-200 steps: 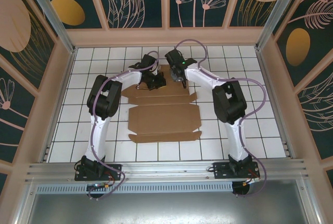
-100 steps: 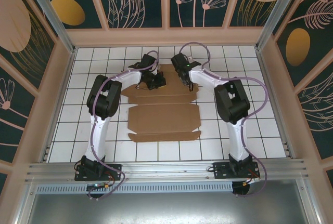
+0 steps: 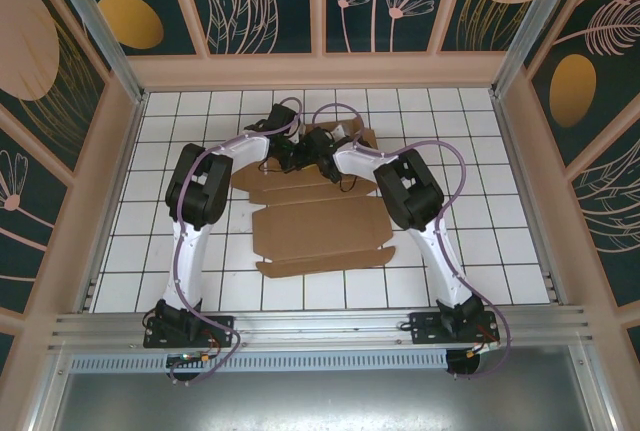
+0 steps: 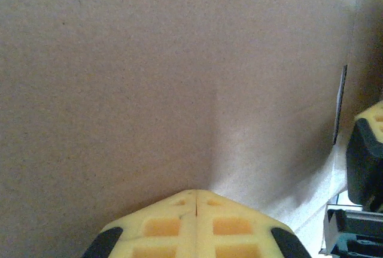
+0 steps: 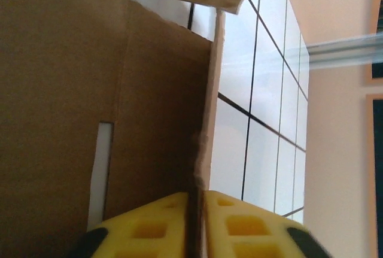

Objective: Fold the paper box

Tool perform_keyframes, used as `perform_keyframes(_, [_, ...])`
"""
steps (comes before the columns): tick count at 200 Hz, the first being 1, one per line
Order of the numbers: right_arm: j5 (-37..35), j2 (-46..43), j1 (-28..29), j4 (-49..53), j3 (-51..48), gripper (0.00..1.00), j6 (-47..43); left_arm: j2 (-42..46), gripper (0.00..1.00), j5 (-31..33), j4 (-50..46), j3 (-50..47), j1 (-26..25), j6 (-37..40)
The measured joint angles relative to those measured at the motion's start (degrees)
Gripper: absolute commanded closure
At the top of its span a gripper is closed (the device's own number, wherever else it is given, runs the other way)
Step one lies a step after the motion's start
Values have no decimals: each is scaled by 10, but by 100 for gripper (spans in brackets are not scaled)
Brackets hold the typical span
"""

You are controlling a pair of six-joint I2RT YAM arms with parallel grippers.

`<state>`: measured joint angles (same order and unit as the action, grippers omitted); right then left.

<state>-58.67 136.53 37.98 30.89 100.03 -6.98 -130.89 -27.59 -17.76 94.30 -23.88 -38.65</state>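
Right gripper (image 5: 196, 197) pinches the paper box (image 5: 60, 90) wall.

the left gripper (image 4: 196, 197) sits at the bottom middle, its two yellow fingers (image 4: 161, 227) pressed flat together along a thin seam. straight ahead of the left gripper, the plain brown panel of the paper box (image 4: 149, 78) stands close and takes up most of the frame. right of the left gripper, a soft shadowed crease runs up the cardboard, and farther right is a narrow dark slot (image 4: 339, 105). beyond that slot, the right gripper (image 4: 368, 147) shows one yellow-topped black finger.
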Motion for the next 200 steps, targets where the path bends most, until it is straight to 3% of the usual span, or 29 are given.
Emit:
perform_keyframes(30, [82, -57, -13, -9, -41, 52, 40, 0, 100, -1, 0, 0, 0, 0])
perform_keyframes(65, [257, -239, -63, -59, -131, 32, 94, 0, 100, -5, 4, 0, -1, 0])
perform_keyframes(101, [426, -379, -95, -125, -174, 30, 143, 0, 100, -27, 18, 0, -14, 0])
perform_keyframes(132, [518, -401, -91, -158, -221, 32, 179, 29, 81, -48, 49, -20, -18, -2])
perform_keyframes(158, [550, -401, -89, -185, -275, 30, 196, 117, 62, -38, 66, -63, 3, -7])
perform_keyframes(200, [565, -355, -85, -215, -286, 19, 208, 260, 51, 19, 88, -141, 59, -8])
